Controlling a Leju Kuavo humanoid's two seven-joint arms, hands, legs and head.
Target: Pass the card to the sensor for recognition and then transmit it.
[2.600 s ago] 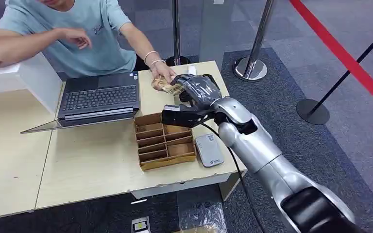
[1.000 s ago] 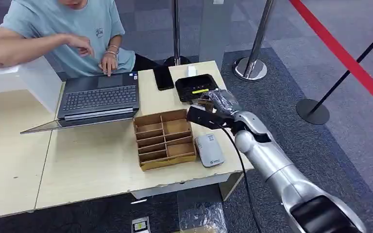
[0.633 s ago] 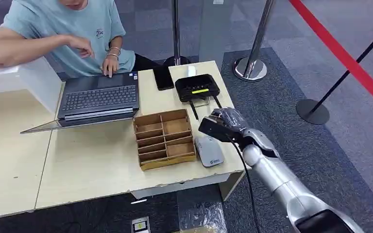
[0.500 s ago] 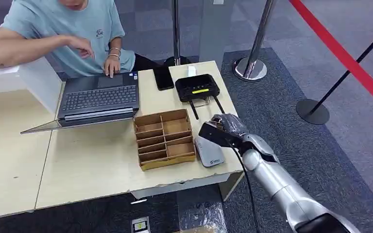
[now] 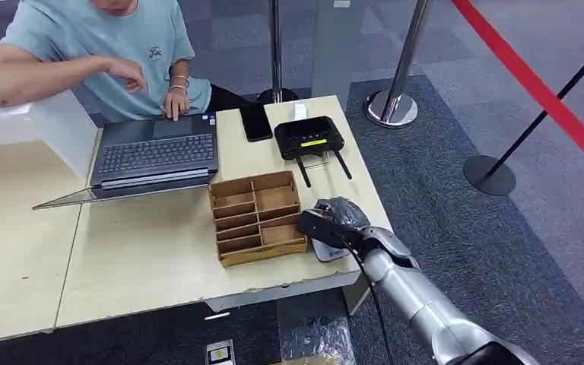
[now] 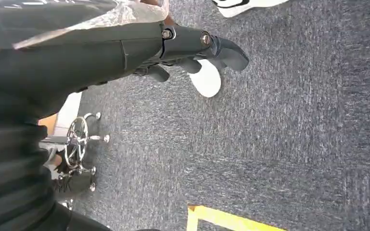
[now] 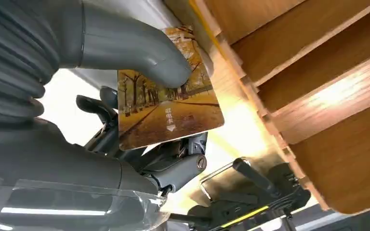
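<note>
- Right hand [image 5: 333,220] has come back from the far edge of the table [image 5: 144,258], where it met the person's hand [image 5: 173,103] beside the black router [image 5: 309,138]; it now hovers right over the grey card reader [image 5: 333,251] by the near right corner.
- Person's hand has gone back to the laptop [image 5: 156,152]; they no longer reach toward the robot.
- Card [image 7: 166,108] is in the right hand: in the right wrist view the thumb [image 7: 139,53] presses on its printed face (autumn tree-lined road), with darker fingers behind it. Grip looks like a pinch, card edge sticking out past the thumb.
- Card sits just beside the wooden divider tray [image 5: 258,217], above the reader; contact with the reader cannot be told from these views.
- Judgement: the pickup from the person is done and the scan step is in hand. The card probably needs to go flat and close over the reader face for a read.
- After that, the card still has to be passed on.
- Left hand [image 6: 192,53] hangs over the grey carpet [image 6: 279,134], fingers loosely curled, holding nothing.
</note>
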